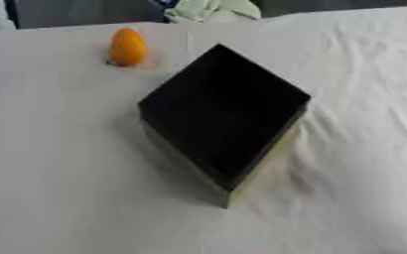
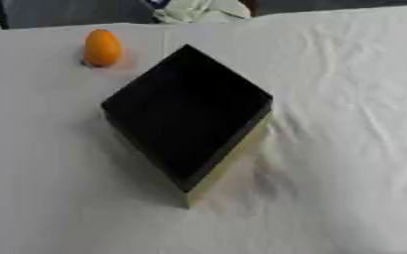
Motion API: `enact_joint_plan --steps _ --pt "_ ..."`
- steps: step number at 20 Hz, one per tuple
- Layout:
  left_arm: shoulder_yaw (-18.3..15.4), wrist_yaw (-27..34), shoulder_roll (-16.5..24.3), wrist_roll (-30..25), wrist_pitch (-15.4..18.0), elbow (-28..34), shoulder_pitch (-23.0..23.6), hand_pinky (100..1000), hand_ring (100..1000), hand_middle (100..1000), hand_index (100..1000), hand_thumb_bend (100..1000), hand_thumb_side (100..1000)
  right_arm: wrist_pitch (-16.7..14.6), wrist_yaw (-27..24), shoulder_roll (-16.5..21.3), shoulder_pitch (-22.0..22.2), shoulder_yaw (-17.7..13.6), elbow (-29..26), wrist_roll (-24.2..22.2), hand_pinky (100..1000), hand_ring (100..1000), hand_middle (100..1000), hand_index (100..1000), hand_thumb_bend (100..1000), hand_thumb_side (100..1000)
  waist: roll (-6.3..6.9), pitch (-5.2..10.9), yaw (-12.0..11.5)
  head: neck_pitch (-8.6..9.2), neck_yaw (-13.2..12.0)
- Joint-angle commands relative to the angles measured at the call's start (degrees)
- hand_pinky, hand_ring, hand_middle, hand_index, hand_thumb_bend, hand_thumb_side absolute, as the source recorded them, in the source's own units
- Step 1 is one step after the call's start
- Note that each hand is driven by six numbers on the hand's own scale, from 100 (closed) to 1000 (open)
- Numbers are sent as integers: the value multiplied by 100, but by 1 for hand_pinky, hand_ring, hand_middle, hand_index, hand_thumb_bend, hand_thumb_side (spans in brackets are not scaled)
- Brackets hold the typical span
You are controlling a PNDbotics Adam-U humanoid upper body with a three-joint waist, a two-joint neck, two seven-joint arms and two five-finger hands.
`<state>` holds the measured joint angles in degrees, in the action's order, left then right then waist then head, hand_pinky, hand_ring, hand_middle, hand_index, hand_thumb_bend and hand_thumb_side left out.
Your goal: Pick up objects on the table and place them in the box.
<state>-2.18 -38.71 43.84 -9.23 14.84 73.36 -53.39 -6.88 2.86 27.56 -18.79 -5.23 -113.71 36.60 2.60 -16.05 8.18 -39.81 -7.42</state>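
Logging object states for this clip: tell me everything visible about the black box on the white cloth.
The black square open-topped box sits on the white cloth-covered table, turned corner-on so it reads as a diamond. Its inside looks uniformly dark, and nothing can be made out in it. The outer wall on the near right shows pale, yellowish-tan, like card. It stands upright and casts a soft shadow to its left. The small orange oval object lies apart, beyond its far left. No hand touches it.
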Motion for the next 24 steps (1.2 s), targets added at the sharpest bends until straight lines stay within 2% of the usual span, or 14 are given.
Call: enact_joint_plan --steps 1,4,8,14,15,17,19,20,24 --pt "115 -597 -27 -519 324 -741 -466 638 719 797 849 515 653 -2 -27 180 -54 -8 -88 -33 769 759 677 859 286 1000 -13 136 5 -15 -22" --pt "160 -1199 -281 -902 610 -1377 -886 657 741 807 858 586 603 3 -40 172 -61 6 -88 -48 769 759 677 859 287 1000 -23 142 5 -7 -44" --pt "141 -1954 -600 -1191 779 -2015 -1274 682 768 816 877 678 574 8 -55 160 -68 20 -88 -66 769 759 676 859 286 1000 -34 147 13 -8 -76" --pt "77 -2759 -939 -1336 640 -2700 -1542 709 809 837 896 727 470 11 -75 137 -84 39 -88 -91 769 758 676 859 287 1000 -38 153 28 4 -101" --pt "70 -2874 -988 -1321 583 -2790 -1564 710 815 847 896 712 398 10 -78 133 -87 41 -88 -94 769 758 675 859 287 1000 -39 153 33 4 -102" --pt "52 -3052 -1077 -1280 495 -2936 -1597 706 818 859 900 692 315 9 -83 127 -90 44 -88 -97 769 758 675 859 288 1000 -41 152 40 1 -96" --pt "41 -3194 -1155 -1241 422 -3058 -1622 710 828 871 915 661 153 9 -88 122 -96 49 -88 -102 769 758 675 859 288 1000 -41 152 48 2 -101" --pt "46 -3280 -1191 -1226 388 -3114 -1637 711 833 882 929 649 100 8 -90 120 -100 51 -88 -104 769 757 674 859 288 1000 -40 151 53 4 -108" --pt "23 -3528 -1336 -1163 308 -3271 -1691 716 845 906 957 626 100 8 -102 105 -126 64 -88 -116 769 751 671 859 288 1000 -37 142 74 21 -135"
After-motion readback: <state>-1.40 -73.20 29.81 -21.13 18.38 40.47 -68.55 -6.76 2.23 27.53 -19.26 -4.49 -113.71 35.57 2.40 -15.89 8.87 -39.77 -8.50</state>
